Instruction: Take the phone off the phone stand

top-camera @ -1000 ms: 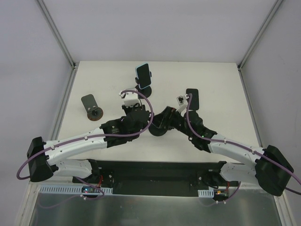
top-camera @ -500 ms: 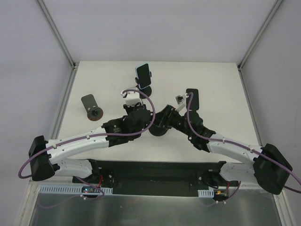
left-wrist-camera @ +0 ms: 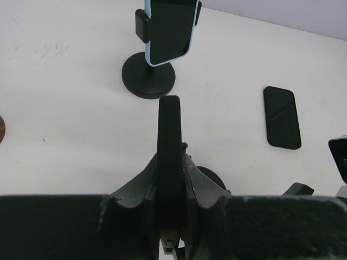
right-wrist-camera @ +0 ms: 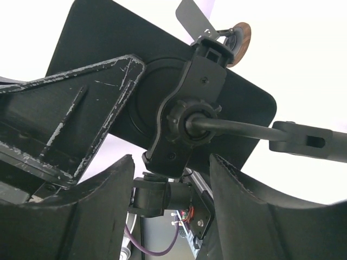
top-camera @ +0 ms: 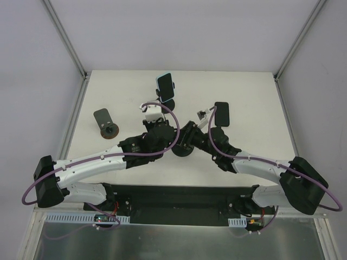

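A black phone [left-wrist-camera: 168,124], seen edge-on in the left wrist view, stands in the middle phone stand, whose round base [top-camera: 182,150] sits between the two arms. My left gripper [left-wrist-camera: 171,160] [top-camera: 162,130] is shut on the phone's faces. The right wrist view shows the phone's black back [right-wrist-camera: 97,43] and the stand's clamp [right-wrist-camera: 187,108] with its rod leading off to the right. My right gripper [right-wrist-camera: 171,162] [top-camera: 187,135] straddles the clamp from behind. It is open, with a gap on each side of the clamp.
A second stand at the back holds a phone in a light-blue case [top-camera: 165,86] [left-wrist-camera: 169,30]. Another black phone [top-camera: 222,114] [left-wrist-camera: 282,116] lies flat to the right. An empty stand with a brown disc [top-camera: 105,123] is at the left.
The right gripper's jaws have narrowed around the stand's clamp, and the right arm has shifted slightly left. The left gripper keeps its hold on the phone.
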Controlling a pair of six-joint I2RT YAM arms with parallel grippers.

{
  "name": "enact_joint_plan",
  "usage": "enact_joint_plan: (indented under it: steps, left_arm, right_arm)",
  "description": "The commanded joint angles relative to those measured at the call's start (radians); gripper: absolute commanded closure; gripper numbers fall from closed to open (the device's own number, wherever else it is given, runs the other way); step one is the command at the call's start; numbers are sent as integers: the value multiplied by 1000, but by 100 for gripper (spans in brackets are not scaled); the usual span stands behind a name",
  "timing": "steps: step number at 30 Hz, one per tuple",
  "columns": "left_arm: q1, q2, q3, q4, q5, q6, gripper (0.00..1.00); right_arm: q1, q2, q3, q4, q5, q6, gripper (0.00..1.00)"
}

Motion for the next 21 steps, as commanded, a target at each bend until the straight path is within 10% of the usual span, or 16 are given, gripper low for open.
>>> enact_joint_plan:
  steps: [1, 4, 9, 21]
  left_arm:
    - [-11, 2, 38, 36, 9, -44, 100]
    - [-12, 9, 42, 36, 9, -42, 100]
    - [-11, 6, 45, 36, -9, -21, 100]
    - [104, -50, 19, 70, 46, 134, 100]
  right_arm:
    - [7, 23, 45, 100, -19, 41, 42]
    - [7, 51, 45, 131, -33, 67, 53]
    - [9, 62, 25, 153, -43, 82, 99]
    - [7, -38, -22, 35, -131, 47, 99]
